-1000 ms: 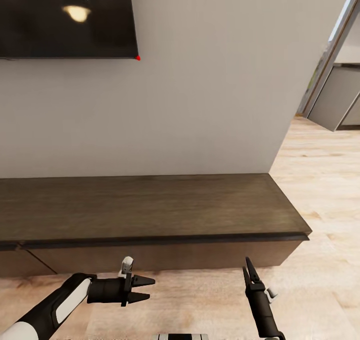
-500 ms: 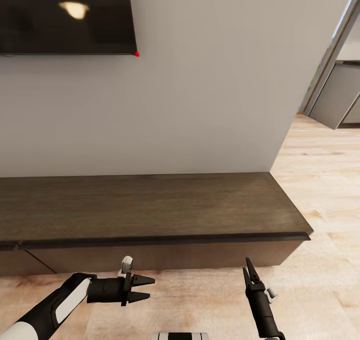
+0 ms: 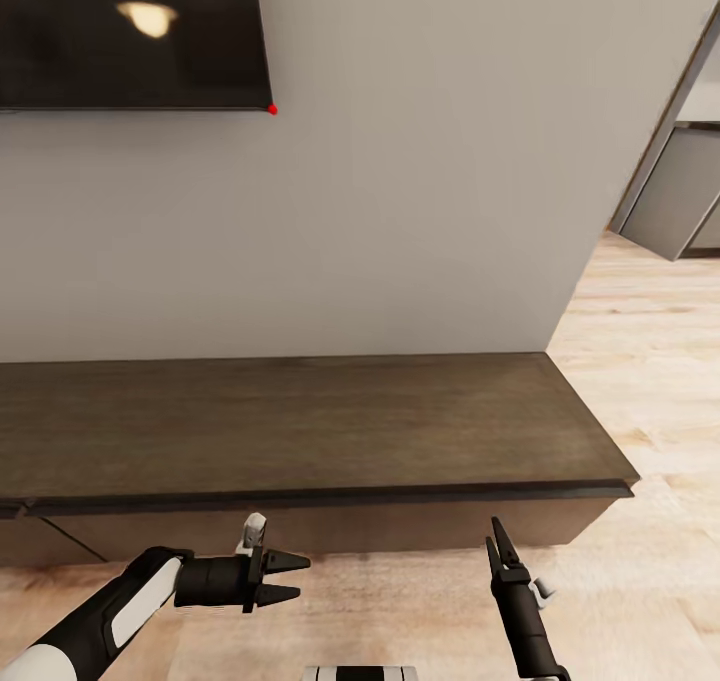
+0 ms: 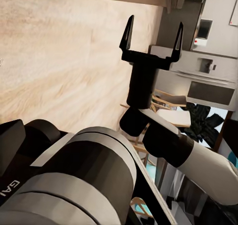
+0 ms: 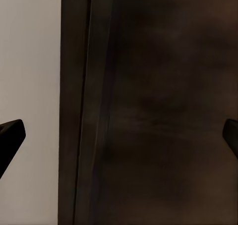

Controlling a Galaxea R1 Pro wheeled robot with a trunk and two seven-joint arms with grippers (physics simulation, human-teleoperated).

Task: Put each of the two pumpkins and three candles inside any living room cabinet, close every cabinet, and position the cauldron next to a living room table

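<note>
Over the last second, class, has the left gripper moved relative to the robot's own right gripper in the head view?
No. The left gripper sits at the same offset from the right gripper; only the background, the cabinet and TV, has shifted, so the camera moved.

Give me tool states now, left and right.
Left tool: open, empty, pointing sideways toward the right arm.
Right tool: open, empty, aimed at the cabinet.

In front of my grippers the cabinet [image 3: 300,431] blocks the way along the wall [image 3: 420,181]; its top is bare. To its right the wood floor [image 3: 650,361] is free for passing.
</note>
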